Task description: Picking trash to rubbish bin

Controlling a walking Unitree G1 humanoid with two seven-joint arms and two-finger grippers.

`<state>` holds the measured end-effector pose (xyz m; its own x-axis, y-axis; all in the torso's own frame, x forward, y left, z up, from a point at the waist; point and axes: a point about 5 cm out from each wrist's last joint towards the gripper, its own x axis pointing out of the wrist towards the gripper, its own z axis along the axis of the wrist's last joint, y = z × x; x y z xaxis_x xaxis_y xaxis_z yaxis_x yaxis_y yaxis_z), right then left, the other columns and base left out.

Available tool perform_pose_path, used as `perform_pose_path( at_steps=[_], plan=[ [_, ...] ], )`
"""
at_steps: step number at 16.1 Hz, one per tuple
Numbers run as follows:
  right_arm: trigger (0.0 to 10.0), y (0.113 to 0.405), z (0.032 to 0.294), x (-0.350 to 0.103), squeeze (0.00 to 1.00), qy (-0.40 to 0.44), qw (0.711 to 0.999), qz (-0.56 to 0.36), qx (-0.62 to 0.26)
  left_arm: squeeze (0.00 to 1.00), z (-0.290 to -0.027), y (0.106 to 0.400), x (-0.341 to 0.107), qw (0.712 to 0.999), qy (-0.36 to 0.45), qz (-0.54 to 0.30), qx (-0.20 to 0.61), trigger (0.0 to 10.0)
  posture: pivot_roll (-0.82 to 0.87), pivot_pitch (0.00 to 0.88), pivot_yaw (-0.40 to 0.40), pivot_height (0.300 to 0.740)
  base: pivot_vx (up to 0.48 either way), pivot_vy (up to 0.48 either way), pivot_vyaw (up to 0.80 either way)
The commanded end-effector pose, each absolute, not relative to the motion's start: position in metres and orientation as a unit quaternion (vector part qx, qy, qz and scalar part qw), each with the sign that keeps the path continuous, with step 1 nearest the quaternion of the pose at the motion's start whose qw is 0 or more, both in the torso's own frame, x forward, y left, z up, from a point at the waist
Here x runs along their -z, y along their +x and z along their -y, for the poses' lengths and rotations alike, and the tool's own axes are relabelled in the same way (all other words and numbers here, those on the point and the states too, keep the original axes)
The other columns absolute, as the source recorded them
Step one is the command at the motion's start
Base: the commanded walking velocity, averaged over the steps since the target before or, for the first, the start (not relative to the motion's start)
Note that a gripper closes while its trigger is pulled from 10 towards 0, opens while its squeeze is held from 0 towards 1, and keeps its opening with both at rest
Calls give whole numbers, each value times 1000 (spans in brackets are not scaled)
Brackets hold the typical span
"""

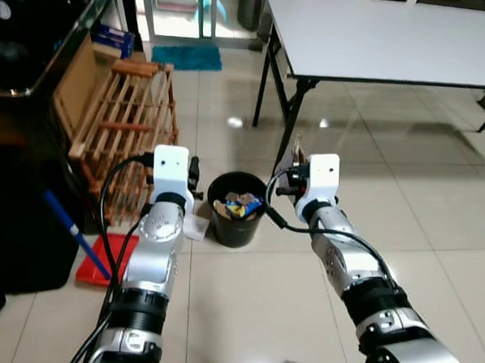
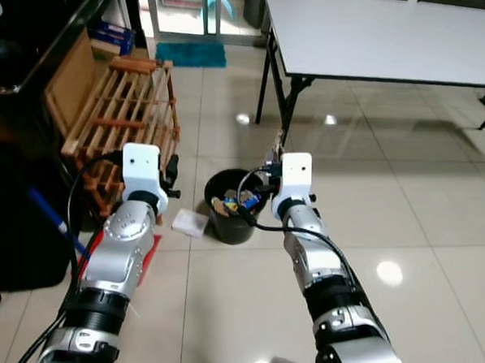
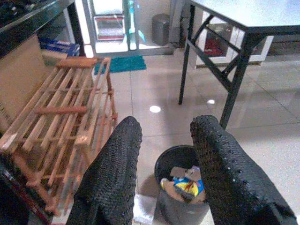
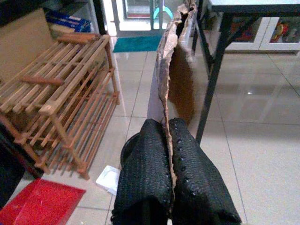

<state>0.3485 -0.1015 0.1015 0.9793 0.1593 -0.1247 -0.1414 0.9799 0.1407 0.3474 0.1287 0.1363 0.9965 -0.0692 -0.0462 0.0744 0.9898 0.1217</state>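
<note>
A black round rubbish bin stands on the tiled floor between my two arms, holding a blue and yellow wrapper and brown scraps. My right gripper is shut on a torn strip of brown cardboard, held upright just right of the bin's rim. The cardboard pokes up above the right wrist. My left gripper is open and holds nothing, hovering left of the bin. A small white piece of trash lies on the floor by the bin's left side.
A wooden slatted rack leans at the left, with a red dustpan and blue handle beside it. A white table on black legs stands behind the bin. A teal mat lies by the doorway.
</note>
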Motion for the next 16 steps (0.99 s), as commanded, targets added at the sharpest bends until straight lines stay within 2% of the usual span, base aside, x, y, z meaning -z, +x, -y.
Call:
perform_pose_path(
  at_steps=[1,16],
  plan=[
    [10000,348,116,-97,0,61,993,-78,-56,0,-114,347,-138,996,62,-18,55,10000,-20,82,-114,740,450,0,0],
    [10000,348,112,-96,0,62,993,-79,-65,0,-115,348,-137,996,63,-17,54,10000,-18,79,-113,740,452,0,0]
  ],
)
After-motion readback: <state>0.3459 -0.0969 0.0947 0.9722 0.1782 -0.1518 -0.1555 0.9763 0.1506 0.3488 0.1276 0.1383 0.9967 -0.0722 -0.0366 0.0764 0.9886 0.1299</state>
